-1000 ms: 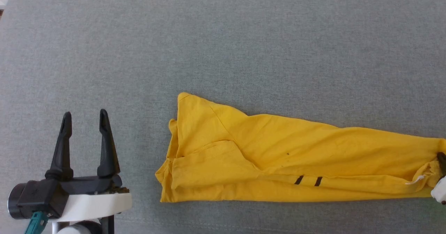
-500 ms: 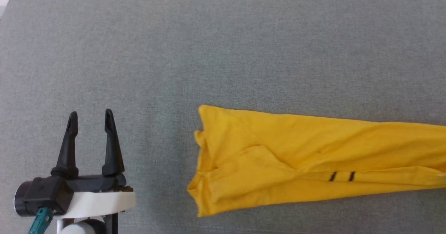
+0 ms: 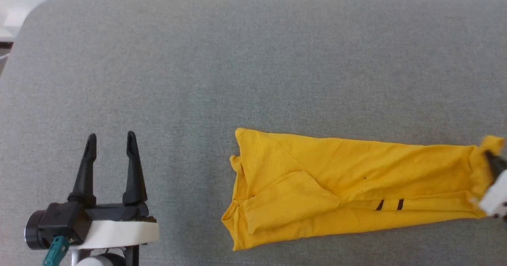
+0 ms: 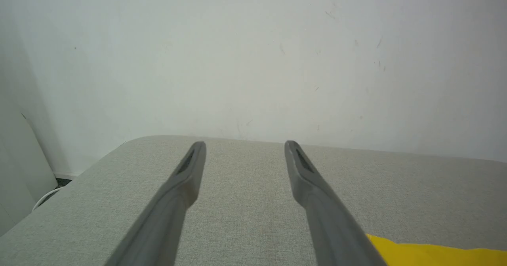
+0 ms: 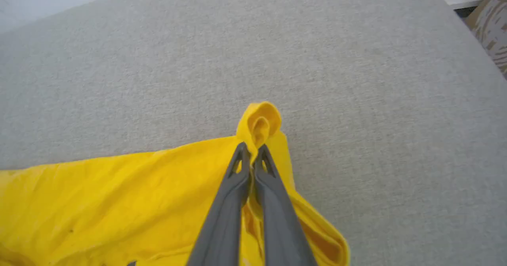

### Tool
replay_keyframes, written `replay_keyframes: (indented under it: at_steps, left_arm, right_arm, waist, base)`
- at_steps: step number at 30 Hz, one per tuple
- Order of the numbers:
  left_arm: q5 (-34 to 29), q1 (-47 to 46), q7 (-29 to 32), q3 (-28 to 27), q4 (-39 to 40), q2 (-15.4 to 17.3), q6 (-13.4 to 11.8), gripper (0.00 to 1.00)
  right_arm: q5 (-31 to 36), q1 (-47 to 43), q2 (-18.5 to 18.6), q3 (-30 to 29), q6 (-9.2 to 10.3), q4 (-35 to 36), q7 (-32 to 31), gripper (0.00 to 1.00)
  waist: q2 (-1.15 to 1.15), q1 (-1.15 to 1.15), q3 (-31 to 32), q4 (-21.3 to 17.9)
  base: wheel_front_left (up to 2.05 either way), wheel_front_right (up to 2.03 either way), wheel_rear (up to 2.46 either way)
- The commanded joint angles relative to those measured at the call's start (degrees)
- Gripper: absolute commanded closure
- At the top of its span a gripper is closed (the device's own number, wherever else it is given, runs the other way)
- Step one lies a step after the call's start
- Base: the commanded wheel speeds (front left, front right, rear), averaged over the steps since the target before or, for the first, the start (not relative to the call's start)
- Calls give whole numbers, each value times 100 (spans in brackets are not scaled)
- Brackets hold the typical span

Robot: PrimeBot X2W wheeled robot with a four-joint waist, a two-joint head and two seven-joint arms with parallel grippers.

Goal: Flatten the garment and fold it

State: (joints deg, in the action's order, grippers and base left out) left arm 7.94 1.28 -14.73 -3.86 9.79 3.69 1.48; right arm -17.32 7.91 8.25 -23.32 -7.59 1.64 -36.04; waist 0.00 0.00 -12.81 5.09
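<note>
Stretching wide as a grey woven surface, rounding off at its far left corner. Bearing the garment directly, lying near the front right as a long yellow band, folded lengthwise and creasing, two black strokes showing by its near edge.

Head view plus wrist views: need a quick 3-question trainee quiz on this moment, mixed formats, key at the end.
1. True or false: the left gripper is shut on the garment.
2. What does the right gripper pinch? A) a bunched end of the garment B) nothing C) the left gripper
3. In the head view, what print shows near the garment's lower edge?
Key: 1 false, it stands open, apart from the garment; 2 A; 3 two short black strokes.
</note>
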Motion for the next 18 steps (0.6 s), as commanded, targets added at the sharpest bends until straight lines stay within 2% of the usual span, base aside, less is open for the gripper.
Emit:
replay_keyframes:
  at_steps: [1,10,18]
  left_arm:
    - [-48,79,-27,11,-30,-30,11,0]
    - [-51,241,-27,59,-113,-42,9,0]
    - [-34,283,-27,100,-186,-47,23,0]
  right_arm:
    - [-131,-98,-22,199,10,145,-127,100]
    - [-846,-201,-332,1698,10,965,-717,100]
    - [-1171,179,-471,3124,10,805,-763,100]
  waist:
    - [0,0,117,-4]
    - [0,0,382,42]
    - [0,0,508,161]
  base:
    - [0,0,0]
    - [0,0,0]
    - [0,0,0]
